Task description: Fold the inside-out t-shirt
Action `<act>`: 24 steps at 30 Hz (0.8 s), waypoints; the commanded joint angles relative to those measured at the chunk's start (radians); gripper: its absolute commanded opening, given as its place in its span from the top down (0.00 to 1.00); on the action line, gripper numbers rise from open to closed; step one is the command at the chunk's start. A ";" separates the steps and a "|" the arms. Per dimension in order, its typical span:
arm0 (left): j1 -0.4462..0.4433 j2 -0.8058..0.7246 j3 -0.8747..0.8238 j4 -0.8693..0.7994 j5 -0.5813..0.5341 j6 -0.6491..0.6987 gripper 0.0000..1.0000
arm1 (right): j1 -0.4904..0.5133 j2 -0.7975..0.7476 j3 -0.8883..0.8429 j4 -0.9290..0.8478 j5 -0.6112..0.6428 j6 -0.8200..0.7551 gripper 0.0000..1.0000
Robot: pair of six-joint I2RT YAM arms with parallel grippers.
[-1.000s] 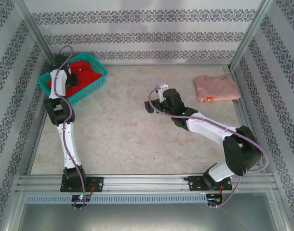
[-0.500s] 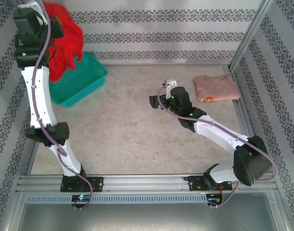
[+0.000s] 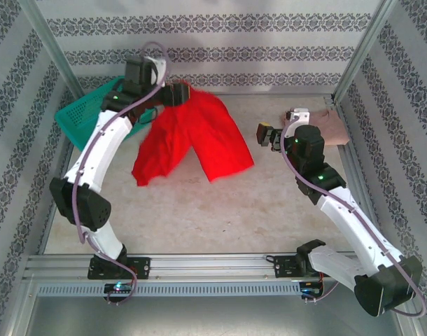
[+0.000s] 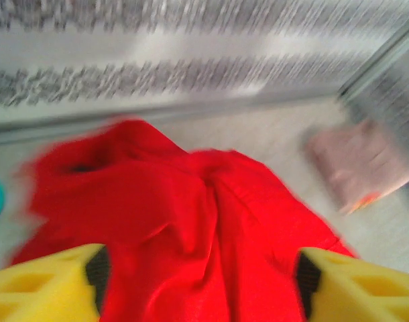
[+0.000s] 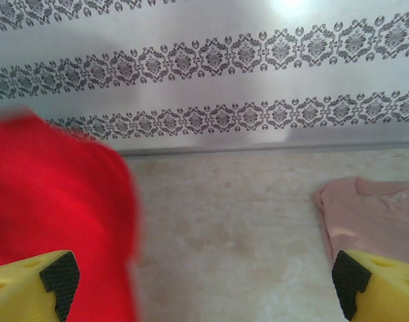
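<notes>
Laying-out seems the step in hand: the red t-shirt [image 3: 192,136] is in the air above the bench [image 3: 199,203], just being let go, left claw [image 4: 201,268] spread over its top, right claw [image 5: 204,278] spread and empty beside it, so next each should pinch an edge and flatten it.

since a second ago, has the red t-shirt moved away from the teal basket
Yes. The red t-shirt lay inside the teal basket then; now it is out of it, to the basket's right, toward the middle of the table.
</notes>
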 commanded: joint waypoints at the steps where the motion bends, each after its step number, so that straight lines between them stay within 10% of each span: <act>1: 0.039 -0.048 -0.029 -0.030 -0.176 0.194 0.06 | 0.002 0.008 -0.030 -0.048 -0.003 -0.006 0.02; 8: 0.288 0.182 0.032 -0.123 -0.280 0.316 0.00 | 0.103 0.171 -0.002 0.017 -0.053 0.001 0.02; 24: 0.349 0.542 0.267 -0.362 -0.287 0.522 0.06 | 0.124 0.370 0.052 0.063 -0.142 0.040 0.02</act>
